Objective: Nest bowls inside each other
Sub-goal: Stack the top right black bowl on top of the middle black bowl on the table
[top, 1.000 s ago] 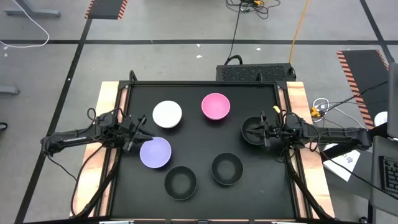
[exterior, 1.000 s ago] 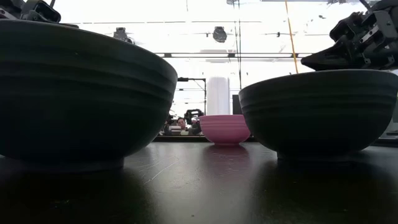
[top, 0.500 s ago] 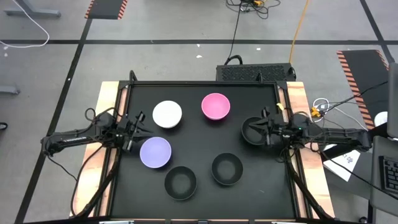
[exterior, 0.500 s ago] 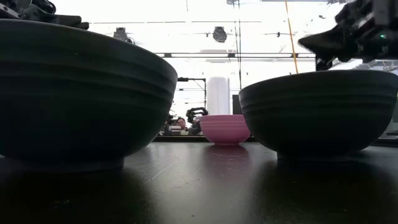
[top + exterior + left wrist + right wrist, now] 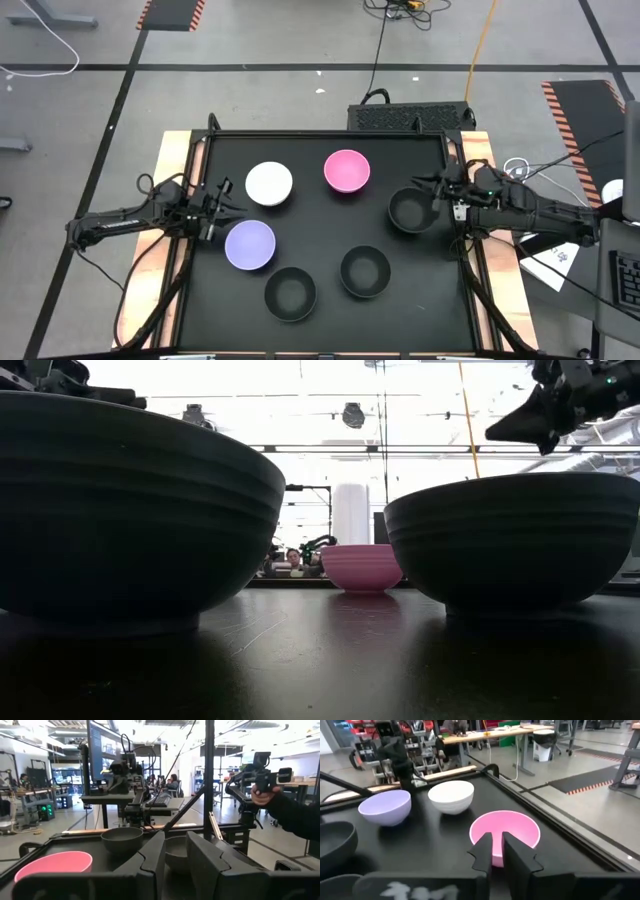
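all six bowls sit apart on the surface (image 5: 320,150), none nested; right gripper (image 5: 440,193) beside the black bowl (image 5: 408,211), jaws a slit, nothing held; left gripper (image 5: 222,205) near the lavender bowl (image 5: 249,244), slit too

A black table top (image 5: 320,160) carries six bowls: around the pink bowl (image 5: 347,170), a white bowl (image 5: 269,183) beside it, a lavender bowl (image 5: 249,244) and three black bowls (image 5: 364,271) nearer the front edge

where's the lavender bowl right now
In the high view the lavender bowl sits on the table's left side, just below the white bowl and beside the left tool.
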Controlling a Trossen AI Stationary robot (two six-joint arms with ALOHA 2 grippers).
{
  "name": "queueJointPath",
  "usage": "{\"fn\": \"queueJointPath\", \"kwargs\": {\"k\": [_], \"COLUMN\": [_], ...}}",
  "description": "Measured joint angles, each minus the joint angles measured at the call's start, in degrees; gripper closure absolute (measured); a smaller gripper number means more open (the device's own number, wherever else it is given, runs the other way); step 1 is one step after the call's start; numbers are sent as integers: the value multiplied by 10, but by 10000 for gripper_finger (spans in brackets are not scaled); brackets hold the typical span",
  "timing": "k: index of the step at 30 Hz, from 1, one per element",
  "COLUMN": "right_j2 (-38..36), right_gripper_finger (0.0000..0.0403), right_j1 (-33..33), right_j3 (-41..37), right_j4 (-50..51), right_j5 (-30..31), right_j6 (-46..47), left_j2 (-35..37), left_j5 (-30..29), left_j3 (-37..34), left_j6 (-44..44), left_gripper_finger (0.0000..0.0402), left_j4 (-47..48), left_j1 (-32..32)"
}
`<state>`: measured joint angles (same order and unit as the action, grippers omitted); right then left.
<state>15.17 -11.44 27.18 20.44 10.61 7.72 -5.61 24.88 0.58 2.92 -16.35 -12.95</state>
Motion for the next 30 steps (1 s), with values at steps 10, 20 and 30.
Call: {"fn": "queueJointPath", "kwargs": {"k": [10, 20, 30], "right_j2": [-2, 20, 190], "right_gripper_finger": [328, 328, 327], "right_j1": [-5, -43, -90], "right_j3": [2, 14, 94], "right_j4": [77, 156, 203], "right_j5": [44, 47, -81], "right_j6": [7, 170, 175], "left_j2": [0, 0, 0], "left_j5": [1, 0, 6], "left_j3": [0, 0, 0], "left_j6": [12, 13, 7], "left_gripper_finger": [321, 321, 321], "left_j4": [-7, -9, -4], "left_j1": [0, 0, 0]}}
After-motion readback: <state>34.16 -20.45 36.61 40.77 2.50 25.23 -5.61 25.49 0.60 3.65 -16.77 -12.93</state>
